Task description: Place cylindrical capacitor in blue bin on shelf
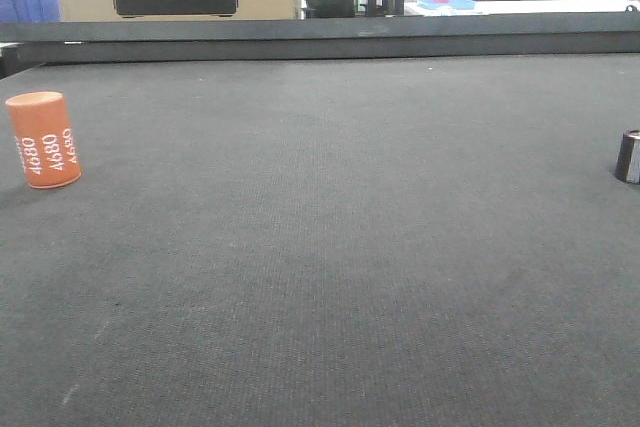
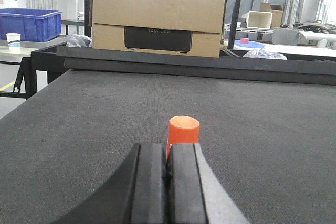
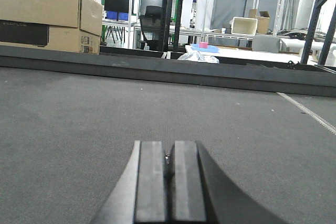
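Both pairs of jaws are sitting pressed shut with nothing between them, on the left gripper [image 2: 168,166] and the right gripper [image 3: 169,163]. The capacitor [image 1: 629,156], a small black round can with a silvery top, is standing at the right edge of the rough, dark grey table [image 1: 330,247]. A smooth orange tube [image 1: 43,139] is standing well apart on the left.

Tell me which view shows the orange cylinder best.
Exterior front-facing: the orange cylinder shows whole, its white 4680 print readable. The left wrist view shows only its upper part behind the shut left gripper. The right wrist view misses it.
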Tool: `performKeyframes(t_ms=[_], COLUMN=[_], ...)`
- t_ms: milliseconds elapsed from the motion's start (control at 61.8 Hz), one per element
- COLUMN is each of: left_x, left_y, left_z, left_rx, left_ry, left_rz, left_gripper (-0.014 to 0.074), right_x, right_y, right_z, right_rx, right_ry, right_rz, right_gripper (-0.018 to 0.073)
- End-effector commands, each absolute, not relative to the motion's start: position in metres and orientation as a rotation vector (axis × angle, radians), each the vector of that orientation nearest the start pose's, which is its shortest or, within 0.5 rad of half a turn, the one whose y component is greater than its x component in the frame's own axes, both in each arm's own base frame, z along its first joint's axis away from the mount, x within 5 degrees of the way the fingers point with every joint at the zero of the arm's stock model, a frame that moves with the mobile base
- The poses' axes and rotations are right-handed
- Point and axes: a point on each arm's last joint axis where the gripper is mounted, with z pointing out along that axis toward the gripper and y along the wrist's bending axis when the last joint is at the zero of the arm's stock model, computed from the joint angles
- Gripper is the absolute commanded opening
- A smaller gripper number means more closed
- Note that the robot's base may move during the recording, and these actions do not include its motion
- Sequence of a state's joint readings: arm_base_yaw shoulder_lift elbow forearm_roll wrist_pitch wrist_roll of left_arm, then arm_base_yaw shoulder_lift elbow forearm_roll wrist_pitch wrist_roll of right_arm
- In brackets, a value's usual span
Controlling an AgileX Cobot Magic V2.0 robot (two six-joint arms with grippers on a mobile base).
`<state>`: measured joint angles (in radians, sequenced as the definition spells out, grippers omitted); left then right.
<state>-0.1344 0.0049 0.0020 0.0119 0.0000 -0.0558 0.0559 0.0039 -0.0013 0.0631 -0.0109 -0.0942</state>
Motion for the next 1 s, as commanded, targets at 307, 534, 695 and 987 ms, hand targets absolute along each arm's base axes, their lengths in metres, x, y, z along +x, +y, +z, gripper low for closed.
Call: performKeyframes(t_ms=[307, 534, 695, 987], left_x=[0.055, 0.055, 0.056, 0.05], left_y=[-0.008, -0.008, -0.007, -0.006], left_z=[0.215, 0.215, 0.213, 0.27], left_rx=[0.064, 0.065, 0.055, 0.078], left_ry=[1.464, 1.464, 1.49, 1.696], left_rz=[-0.149, -0.148, -0.156, -0.112], left_gripper=[-0.0111, -0.0111, -0.0111, -0.0111], right_x=[0.056, 0.056, 0.054, 0.056], right_y=[0.003, 0.003, 0.002, 0.004], right_z=[0.216, 0.218, 0.227, 0.281], right_rx=[-0.061, -0.079, -0.075, -0.099], right_ry=[1.451, 1.429, 1.326, 1.557], right_rz=[0.015, -0.005, -0.013, -0.005], right_gripper=[-0.0162, -0.0162, -0.0162, -0.0162])
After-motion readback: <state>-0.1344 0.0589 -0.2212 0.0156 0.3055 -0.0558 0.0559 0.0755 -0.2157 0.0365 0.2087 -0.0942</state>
